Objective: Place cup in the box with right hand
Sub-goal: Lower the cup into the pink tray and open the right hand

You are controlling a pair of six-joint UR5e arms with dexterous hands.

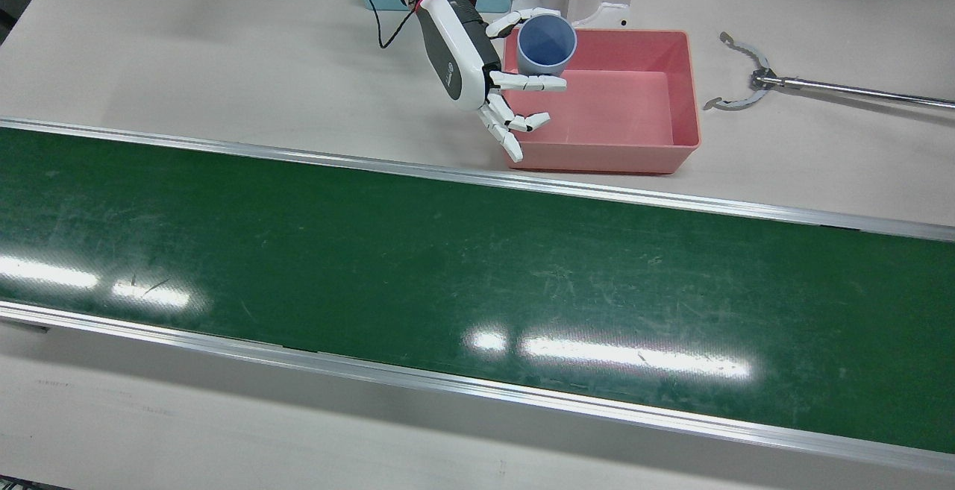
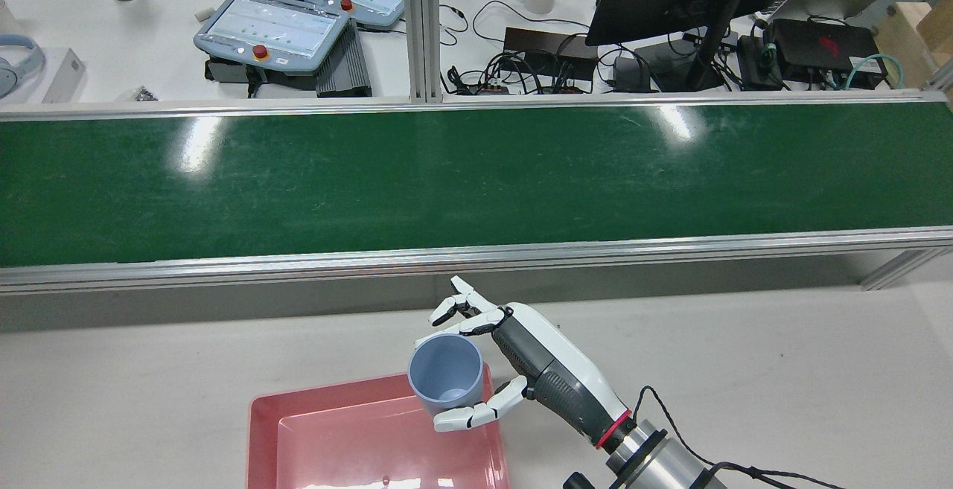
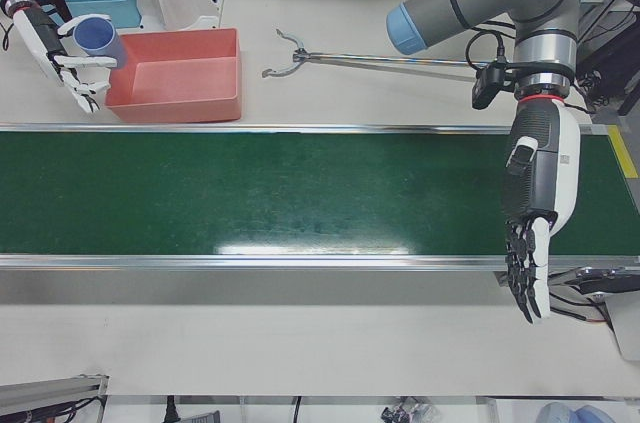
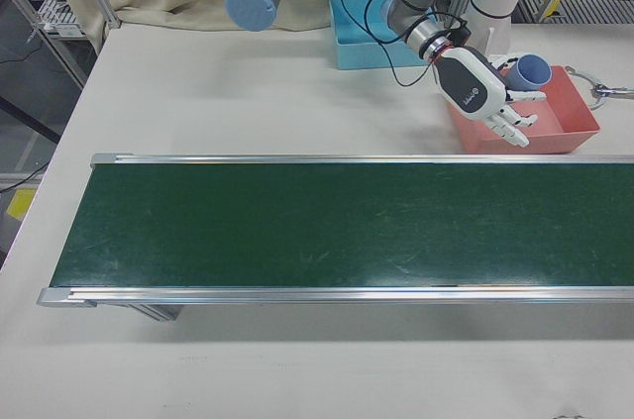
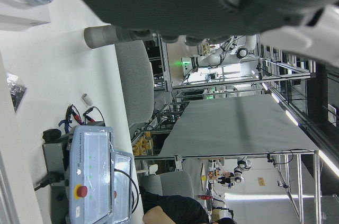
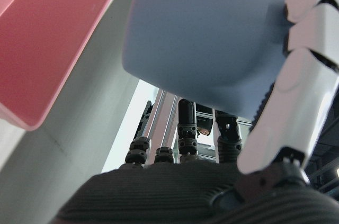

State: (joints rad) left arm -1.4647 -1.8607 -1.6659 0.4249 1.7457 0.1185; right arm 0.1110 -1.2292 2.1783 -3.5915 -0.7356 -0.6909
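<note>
Front view has the right hand [image 1: 477, 76] with fingers [image 1: 531, 83] wrapped round the upright blue cup [image 1: 547, 45], hanging over the pink box's [image 1: 675, 154] corner nearest the hand, so it just needs lowering inward.

White-and-grey right hand [image 1: 489, 91] with segmented white fingers [image 1: 531, 82], red wrist ring, black cable, blue-capped grey arm joints.

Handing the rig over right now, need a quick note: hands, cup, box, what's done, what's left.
Right hand: shut on the blue cup, upright, held above the pink box's near-robot corner.
Left hand: open, holding nothing, hanging over the green conveyor edge far from the box.
Done: cup picked and carried to the box.
Left: lower it in, release, pull back.
</note>
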